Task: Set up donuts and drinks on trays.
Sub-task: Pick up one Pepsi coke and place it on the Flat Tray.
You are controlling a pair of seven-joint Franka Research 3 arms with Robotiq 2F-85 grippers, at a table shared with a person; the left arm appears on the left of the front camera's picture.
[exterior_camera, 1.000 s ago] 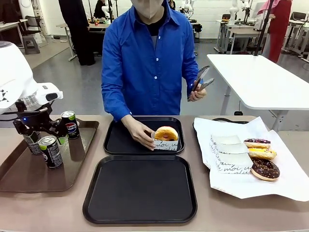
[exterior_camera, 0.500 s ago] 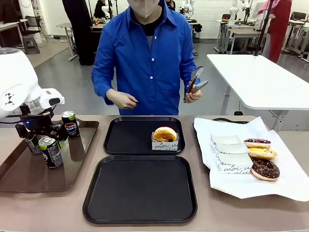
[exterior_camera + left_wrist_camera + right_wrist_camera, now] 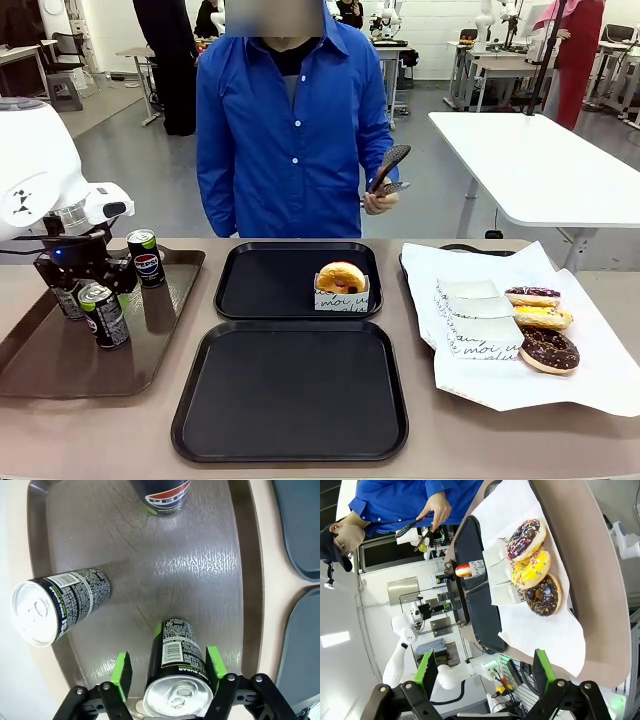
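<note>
A: Front view first. Where are the drinks?

B: Three cans stand upright on the brown tray (image 3: 40, 370) at the table's left. The Pepsi can (image 3: 147, 258) is farthest back. The second can (image 3: 65, 298) is at the left, half hidden behind the arm. The front can (image 3: 103, 315) is nearest the camera. The left gripper (image 3: 95, 285) hangs right over the front can.

A: And the donuts?

B: The glazed donut (image 3: 342, 277) sits in its paper sleeve on the far black tray (image 3: 250, 290), right side. The near black tray (image 3: 290, 400) lies just in front of it. Three frosted donuts (image 3: 543, 317) lie on white paper (image 3: 600, 380) at the right, beside spare sleeves (image 3: 480, 315). The person's hand (image 3: 380, 200) holds tongs (image 3: 388, 165) at waist height.

A: Left wrist view. Is there a grip?

B: The left gripper (image 3: 168, 667) is spread, one finger on each side of the front can (image 3: 175, 645). A strip of tray shows between one pad (image 3: 121, 672) and the can. The other pad sits at the can's side, and I can't tell whether it touches. So it is not clamped. The second can (image 3: 65, 602) is off to picture left, and the Pepsi can (image 3: 165, 495) is at the top edge.

A: Right wrist view?

B: The right gripper (image 3: 485, 672) is spread wide with nothing between its fingers. Beyond it, the three frosted donuts (image 3: 530, 570) lie in a row on the paper (image 3: 555, 635). The glazed donut (image 3: 463, 570) is on the far black tray (image 3: 472, 540). The hand (image 3: 437, 507) holds the tongs (image 3: 410, 530).
</note>
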